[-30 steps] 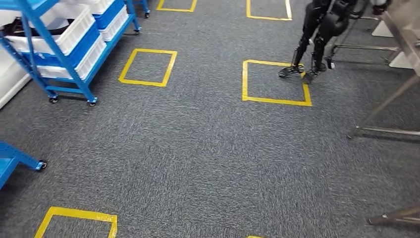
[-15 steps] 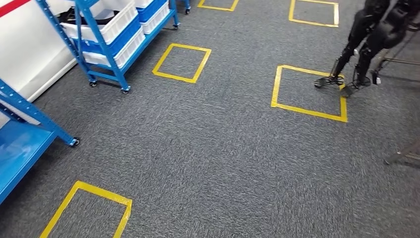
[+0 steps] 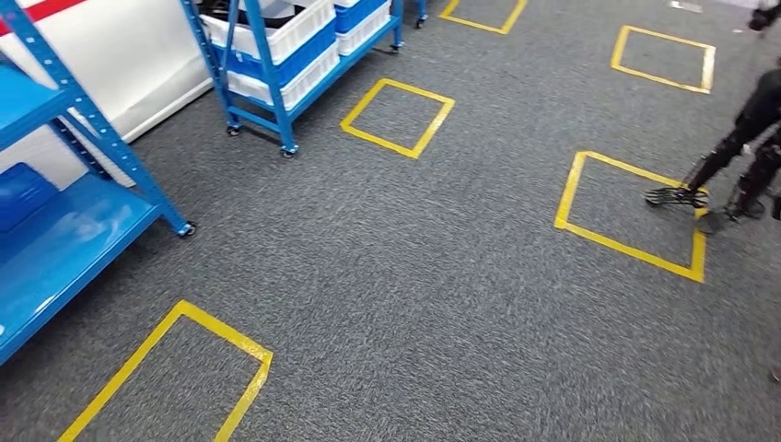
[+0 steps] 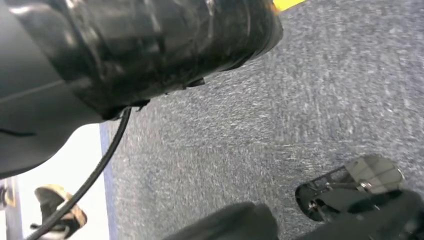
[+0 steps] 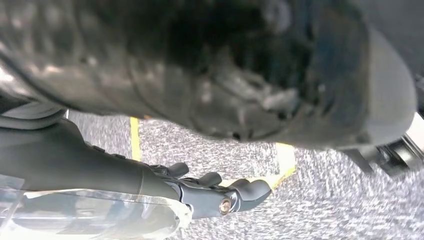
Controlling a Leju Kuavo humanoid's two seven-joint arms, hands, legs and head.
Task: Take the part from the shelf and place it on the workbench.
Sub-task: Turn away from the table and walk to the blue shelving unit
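Seen from the head camera looking down, a grey speckled carpet floor (image 3: 414, 276) is marked with yellow tape squares (image 3: 398, 115). At the near left stands a blue metal shelf (image 3: 55, 239) on castors, with a blue bin (image 3: 23, 193) on its lower deck. Further back, against a white wall (image 3: 129, 64), a second blue wheeled shelf (image 3: 267, 83) carries stacked white bins (image 3: 295, 32). Something dark lies in the top bin, but it is too small to tell whether it is the part; the part cannot be picked out with certainty anywhere. At the far right, the dark legs of another robot (image 3: 737, 166) stand on the edge of a yellow square. In the right wrist view, the right robot hand (image 5: 210, 192) hangs over the carpet beside a strip of yellow tape, its dark fingers (image 5: 250, 189) stretched out and slightly bent. A pale translucent shape (image 5: 100, 217) lies just beside the robot hand, but the hand is empty. The left wrist view is blurred carpet, and the state of the left robot hand cannot be told.
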